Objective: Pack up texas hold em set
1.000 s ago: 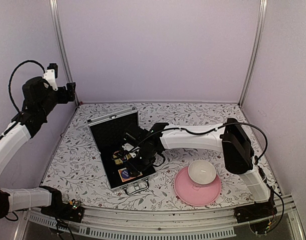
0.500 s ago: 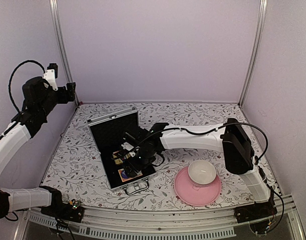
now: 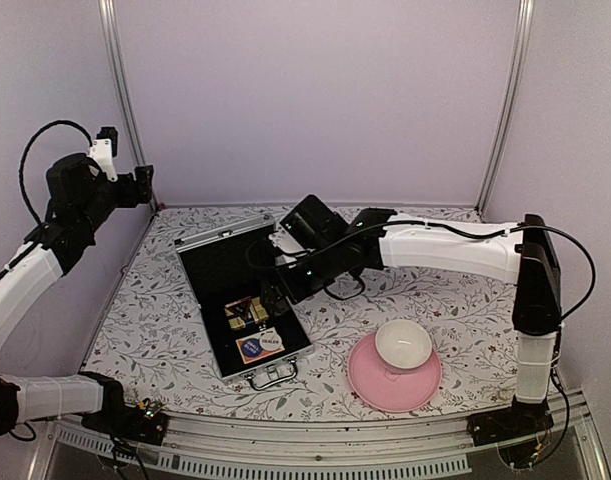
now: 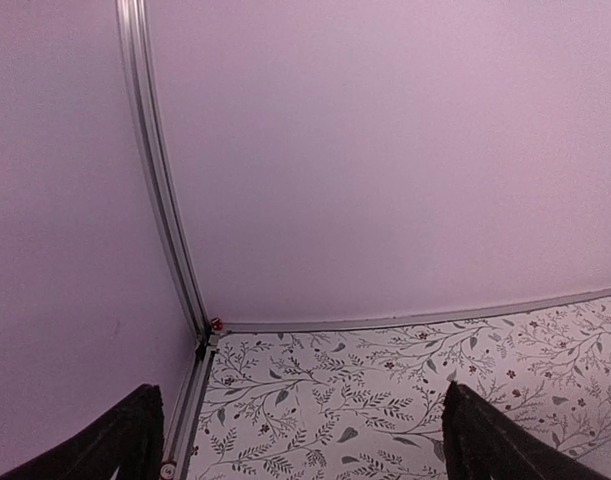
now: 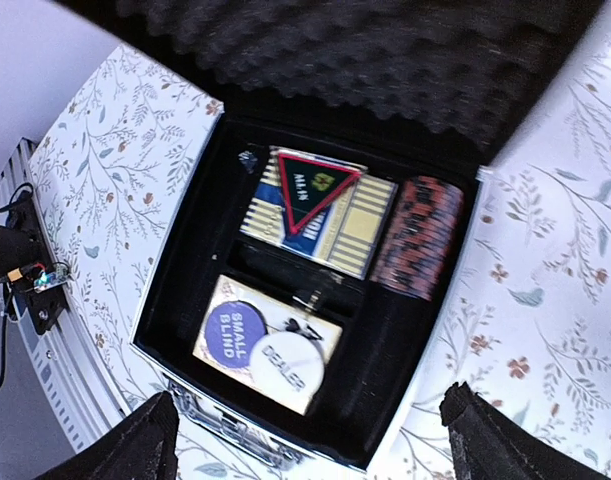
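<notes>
Just beneath the spread, empty right tool (image 3: 275, 296), silver briefcase (image 3: 213, 318) open and filled on the bench (image 3: 425, 302), lid (image 3: 228, 262) upright along its far edge; left tool (image 3: 143, 184), also spread, raised well apart.

Soft, even, lilac-tinted light fills every view; shadows are faint. The left wrist view bends the rail (image 4: 157, 170); the right wrist view blurs the lid (image 5: 385, 60).

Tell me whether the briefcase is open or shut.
Open. The lid stands raised at the back of the briefcase, its foam lining exposed, and a card box and chips lie visible inside.
</notes>
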